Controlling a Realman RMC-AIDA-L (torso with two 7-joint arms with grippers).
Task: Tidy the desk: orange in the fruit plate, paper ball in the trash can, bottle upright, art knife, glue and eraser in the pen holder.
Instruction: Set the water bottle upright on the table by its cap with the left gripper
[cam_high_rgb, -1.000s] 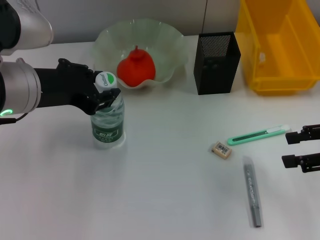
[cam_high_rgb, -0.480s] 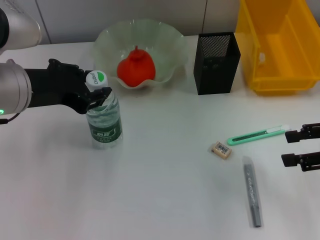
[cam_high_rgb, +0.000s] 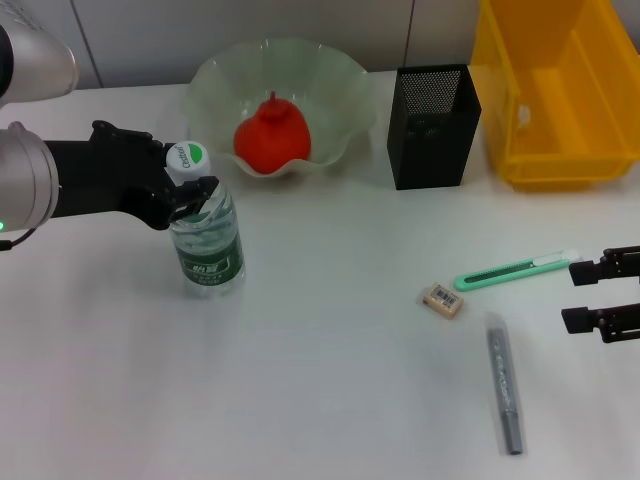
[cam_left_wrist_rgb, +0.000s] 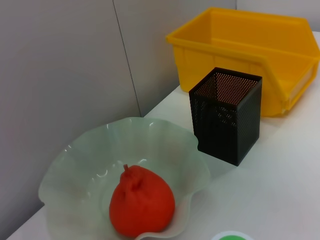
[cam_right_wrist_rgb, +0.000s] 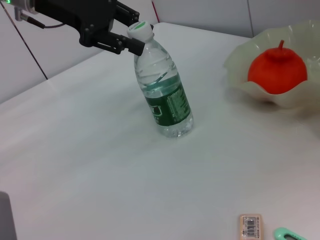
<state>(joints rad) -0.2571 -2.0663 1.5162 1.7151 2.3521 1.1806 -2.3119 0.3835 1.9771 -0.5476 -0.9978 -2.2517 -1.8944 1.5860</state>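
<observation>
Your water bottle stands on the white bench just in front of the fruit plate, on the plate's left side. Its long axis runs nearly vertical, leaning slightly, with the white-and-green cap pointing up. Your left tool sits at the bottle's neck with its black fingers on either side just under the cap; they grip the neck.

An orange-red fruit with a small stem already lies in the fruit plate. The black mesh pen holder stands upright just right of the plate, and the yellow bin stands right of the pen holder.

The eraser lies flat on the bench well in front of the pen holder. The green art knife lies just right of the eraser, its long axis running left to right and angled slightly away from you at its right end. The grey glue stick lies in front of the eraser, pointing toward and away from you.

Your right tool hovers at the right edge beside the knife's right end, its fingers apart and holding nothing.
</observation>
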